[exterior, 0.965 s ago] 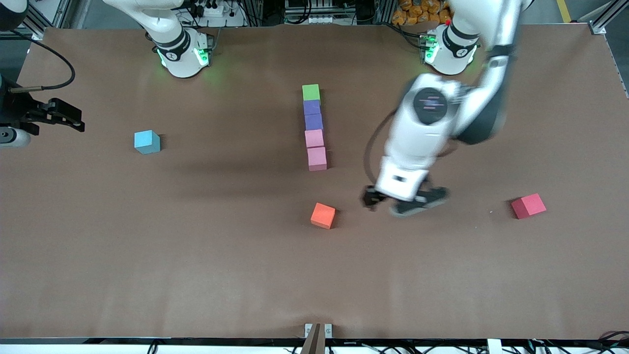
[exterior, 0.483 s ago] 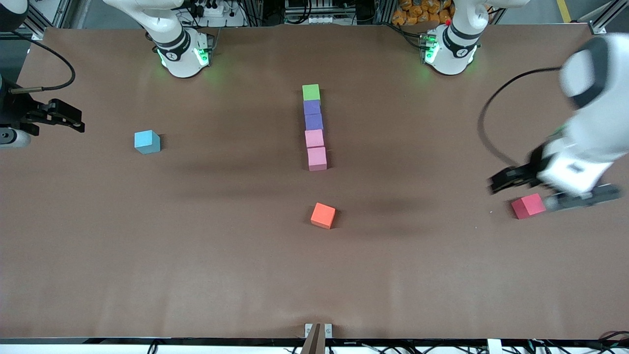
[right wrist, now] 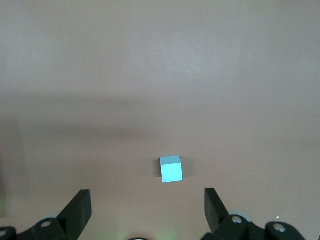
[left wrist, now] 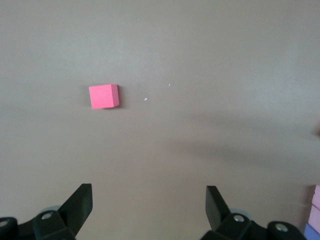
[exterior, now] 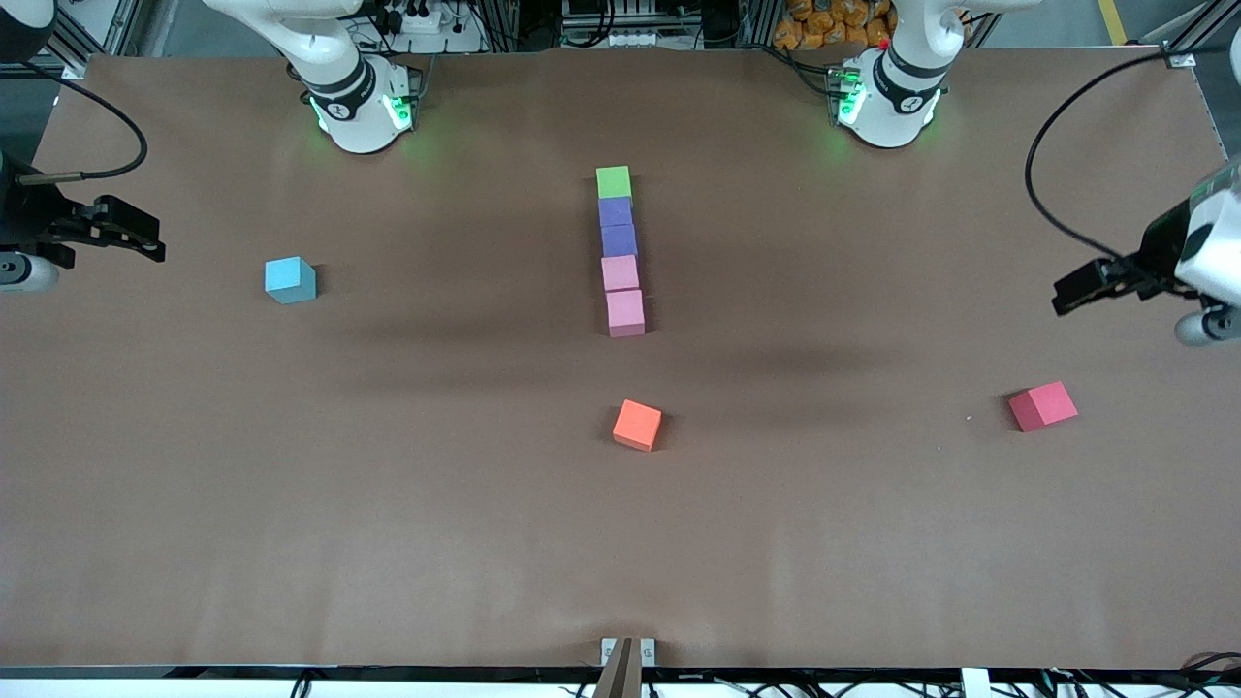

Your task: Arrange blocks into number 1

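The blocks [exterior: 619, 252] lie in one straight column at mid-table: green farthest from the front camera, two purple, then two pink nearest. Any low sweep across the middle can knock the column crooked, so route arms high. The left gripper [exterior: 1115, 286] hangs empty with fingers spread over the table's left-arm end; the right gripper [exterior: 111, 230] waits, spread and empty, at the right-arm end. The orange cube [exterior: 637, 425], red cube [exterior: 1042, 405] and blue cube [exterior: 290, 279] lie well apart from the column; nothing obstructs it.
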